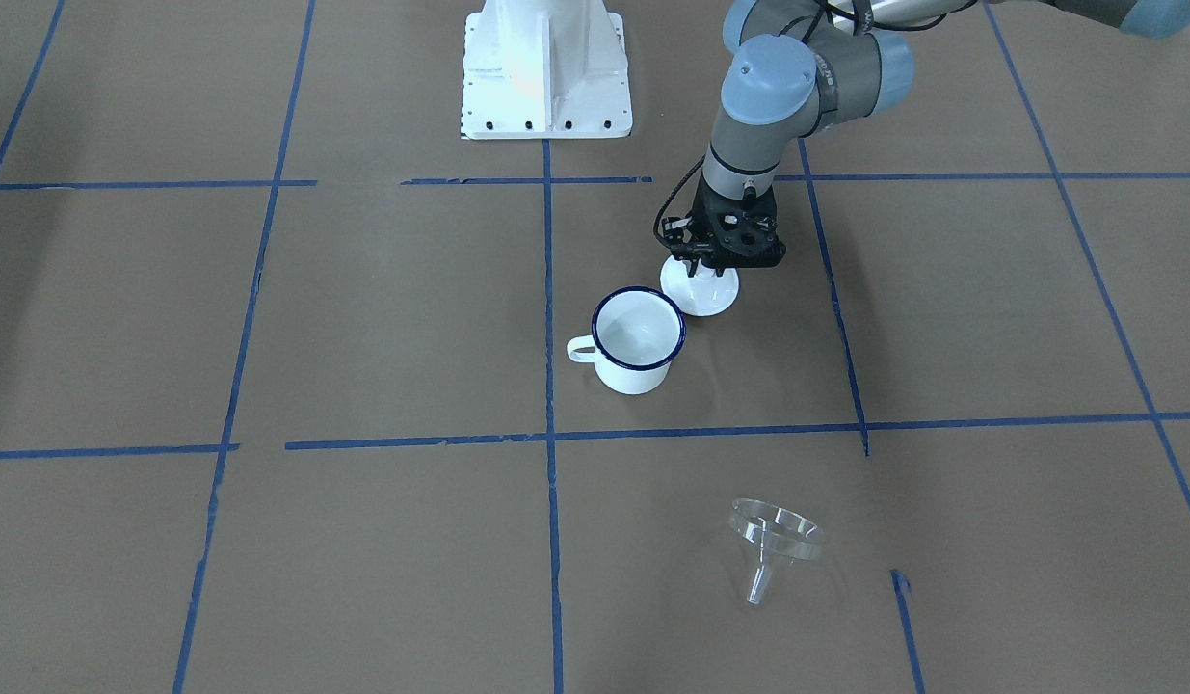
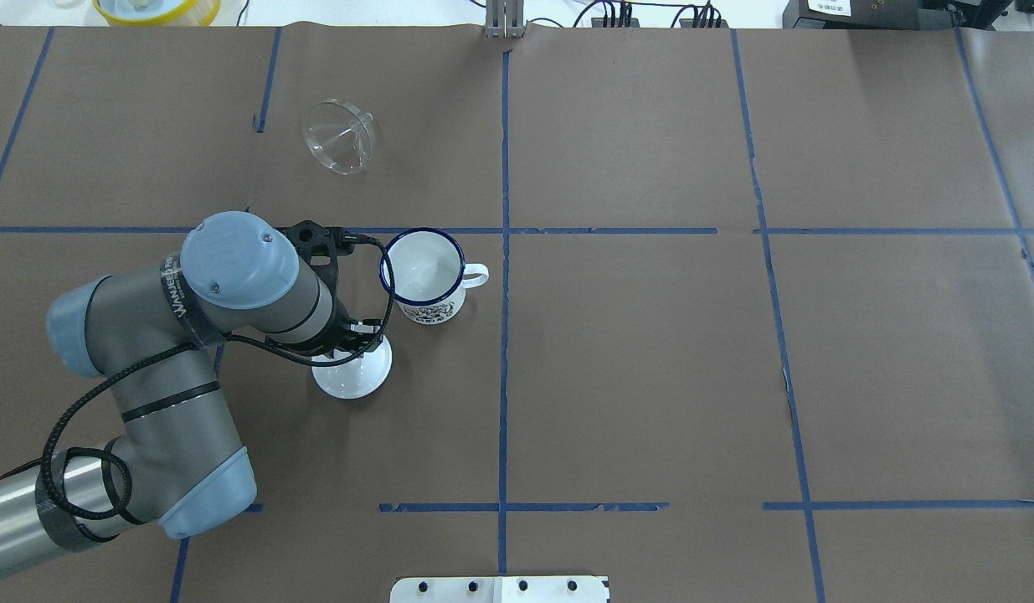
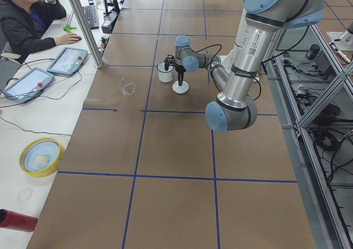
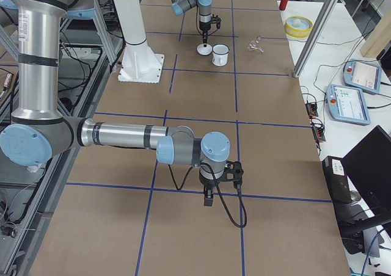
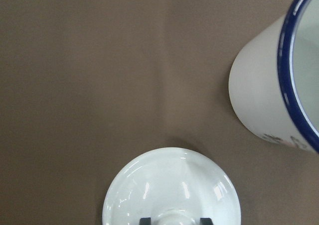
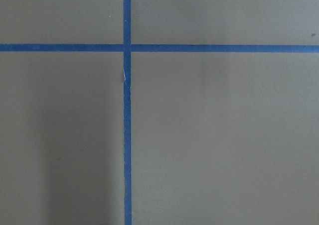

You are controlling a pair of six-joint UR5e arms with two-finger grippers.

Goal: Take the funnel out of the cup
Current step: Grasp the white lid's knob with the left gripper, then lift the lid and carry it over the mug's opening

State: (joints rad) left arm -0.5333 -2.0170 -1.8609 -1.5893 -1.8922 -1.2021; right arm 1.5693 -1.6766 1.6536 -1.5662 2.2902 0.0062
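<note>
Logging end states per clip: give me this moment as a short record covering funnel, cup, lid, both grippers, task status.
funnel: on its side on the table, apart from the cup, untouched
cup: upright, empty
lid: on the table beside the cup, knob up
left gripper: over the lid, fingers against both sides of its knob
right gripper: over bare table far from the cup; open or shut unclear
task status: funnel is out of the cup

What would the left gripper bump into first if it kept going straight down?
The lid. The left gripper points straight down at its knob and may already touch it.
</note>
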